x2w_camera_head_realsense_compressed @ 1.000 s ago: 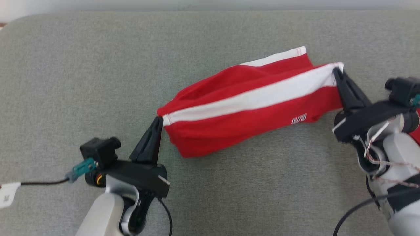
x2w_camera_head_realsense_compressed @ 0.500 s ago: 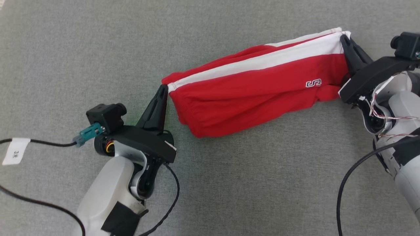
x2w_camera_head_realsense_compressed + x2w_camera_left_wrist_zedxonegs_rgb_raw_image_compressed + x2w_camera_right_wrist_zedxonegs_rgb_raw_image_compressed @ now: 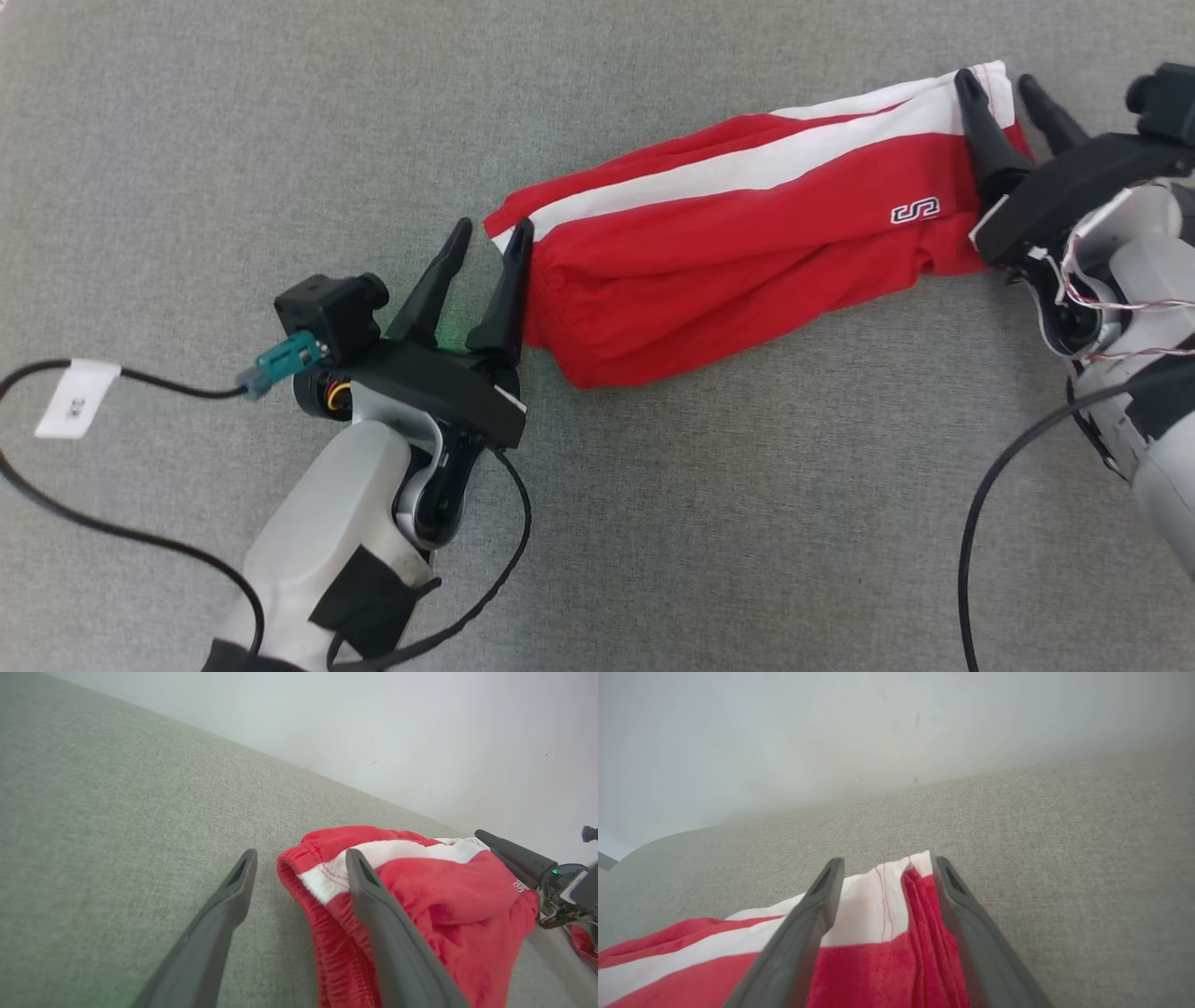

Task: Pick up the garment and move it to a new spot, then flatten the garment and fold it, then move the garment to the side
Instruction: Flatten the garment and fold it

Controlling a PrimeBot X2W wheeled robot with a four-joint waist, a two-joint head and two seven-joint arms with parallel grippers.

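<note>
The garment (image 3: 738, 233) is a pair of red shorts with a white side stripe and a small logo, lying bunched lengthwise on the grey surface. My left gripper (image 3: 490, 241) is open at its left end, the waistband corner (image 3: 322, 877) lying loose between the spread fingers. My right gripper (image 3: 999, 84) is open at the right end, and the white hem corner (image 3: 887, 896) lies between its fingers. Nothing is pinched by either gripper.
The grey fabric surface (image 3: 653, 523) stretches all round the garment. A black cable with a white tag (image 3: 75, 399) trails at the left, and another cable (image 3: 990, 523) loops at the lower right. A pale wall (image 3: 420, 728) rises behind the surface.
Both grippers have opened and let go of the garment's ends, which now rests on the surface. The head camera has tilted down, shifting the whole view.
</note>
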